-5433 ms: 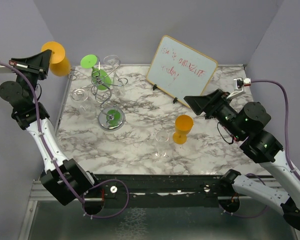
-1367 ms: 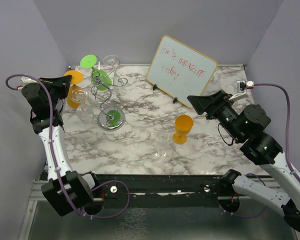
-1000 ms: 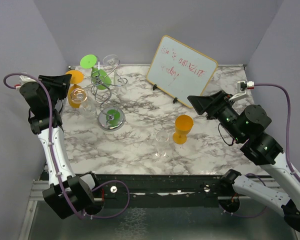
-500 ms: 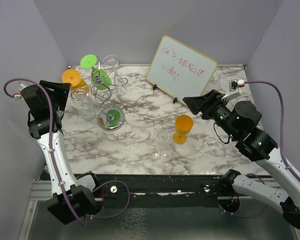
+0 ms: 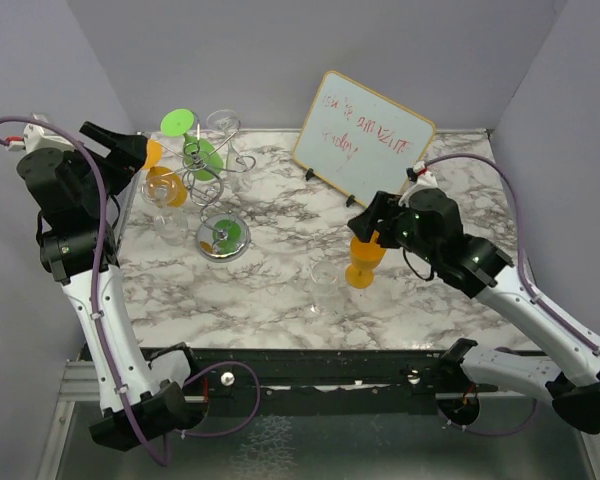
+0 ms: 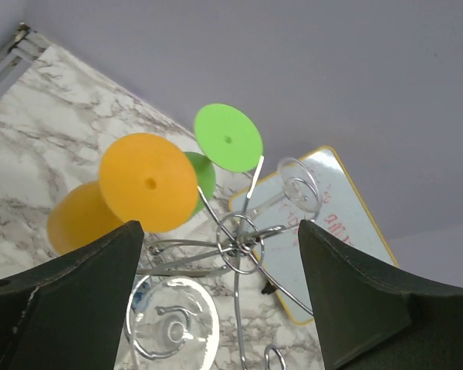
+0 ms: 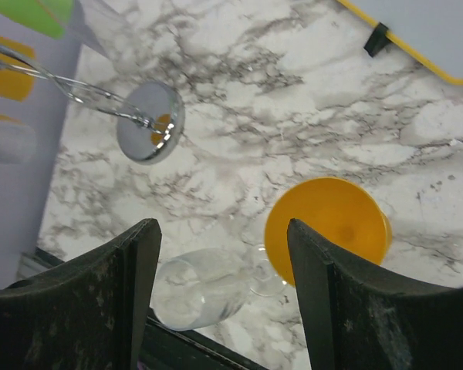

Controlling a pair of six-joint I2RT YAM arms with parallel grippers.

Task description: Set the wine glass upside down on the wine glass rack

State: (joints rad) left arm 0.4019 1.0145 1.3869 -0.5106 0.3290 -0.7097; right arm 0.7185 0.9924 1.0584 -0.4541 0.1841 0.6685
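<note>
Now | left gripper (image 6: 220, 231) wide open, empty, facing rear-left wine glass rack (image 5: 223, 238) | rack: four inverted – one hung orange glass (image 6: 148, 182), one green glass (image 6: 228, 137), two hung clear glasses (image 6: 174, 330) | right gripper (image 7: 220, 231) wide open, empty, above one standing orange glass (image 7: 324, 231), one standing clear glass (image 7: 204, 297)

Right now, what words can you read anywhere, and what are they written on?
"You're amazing": top line in red handwriting on the whiteboard. It is blurry, so this is my best reading.
"today": second red line on the same board, also unsure.
Nothing else in the pictures shows any writing.
</note>
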